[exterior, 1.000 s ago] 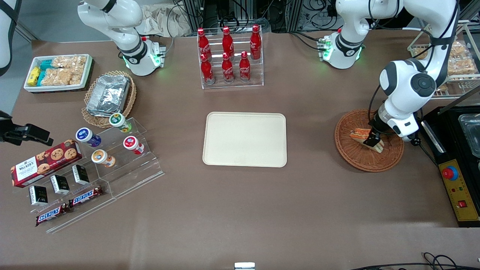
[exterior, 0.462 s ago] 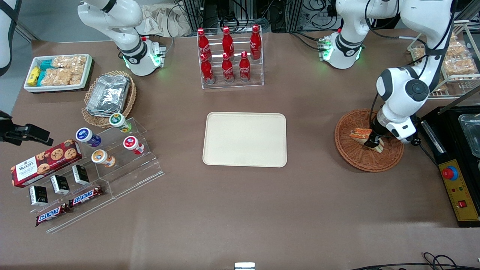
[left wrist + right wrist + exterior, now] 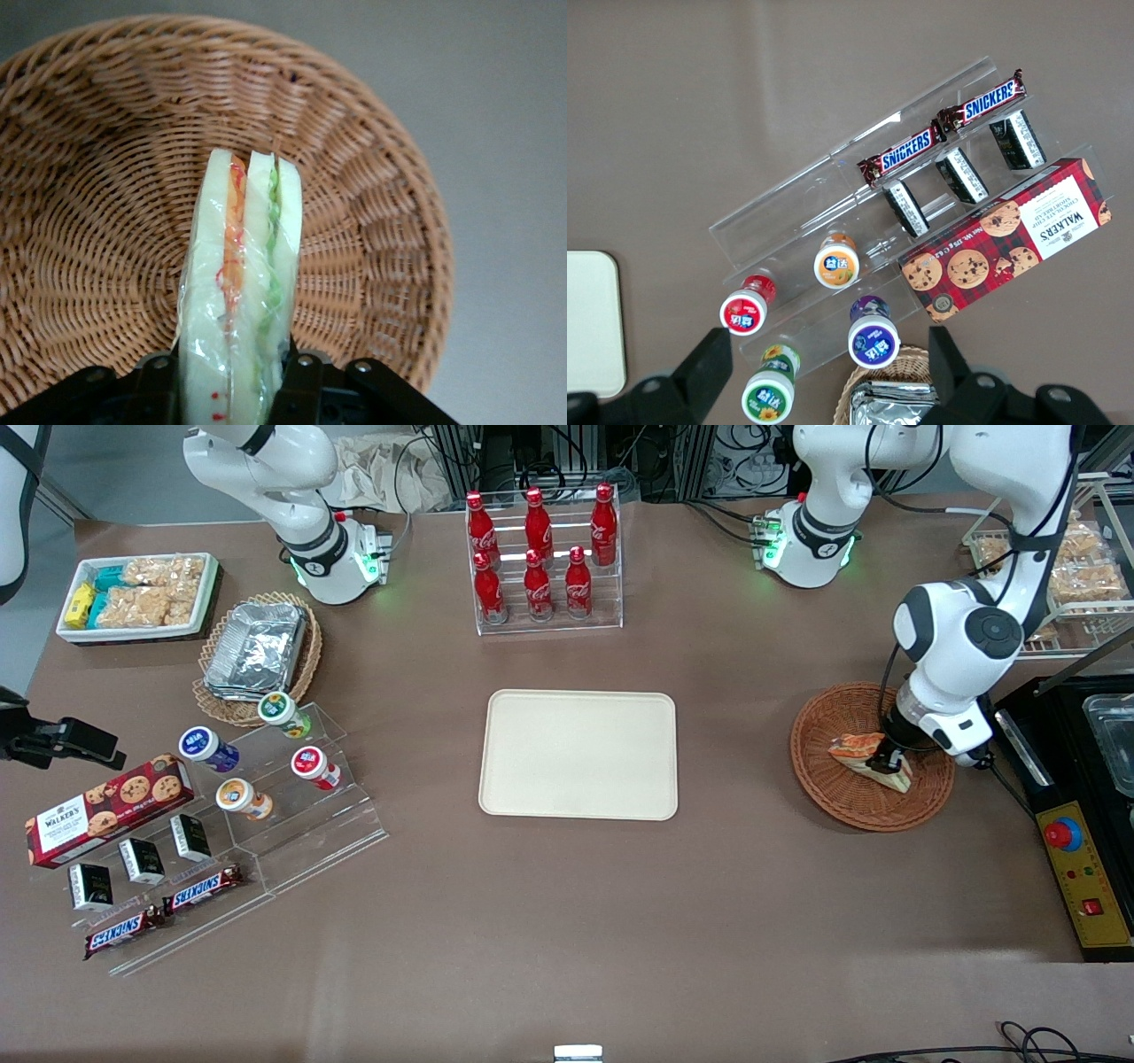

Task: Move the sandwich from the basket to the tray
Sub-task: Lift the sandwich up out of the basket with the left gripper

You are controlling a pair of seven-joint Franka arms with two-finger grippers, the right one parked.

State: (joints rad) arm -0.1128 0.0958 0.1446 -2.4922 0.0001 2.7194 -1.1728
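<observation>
Toward the parked arm's end of the table: white bin [image 3: 137, 596] holding bagged snacks, tan wicker basket [image 3: 257, 657] with stacked foil containers in it, and a clear stepped rack [image 3: 266, 815] carrying yogurt cups, a cookie box [image 3: 108, 808] and chocolate bars [image 3: 205, 887]. Mid-table, farther from the front camera than the tray: clear stand with six red cola bottles [image 3: 540, 549]. Tray [image 3: 578, 755] sits bare at centre, with open table between it and the basket [image 3: 842, 788], which is toward the working arm's end. Sandwich [image 3: 870, 758] is in the basket, standing on edge, wrapped in clear film. Gripper [image 3: 229, 376] is down in the basket, fingers pinching the sandwich from both flat sides.
</observation>
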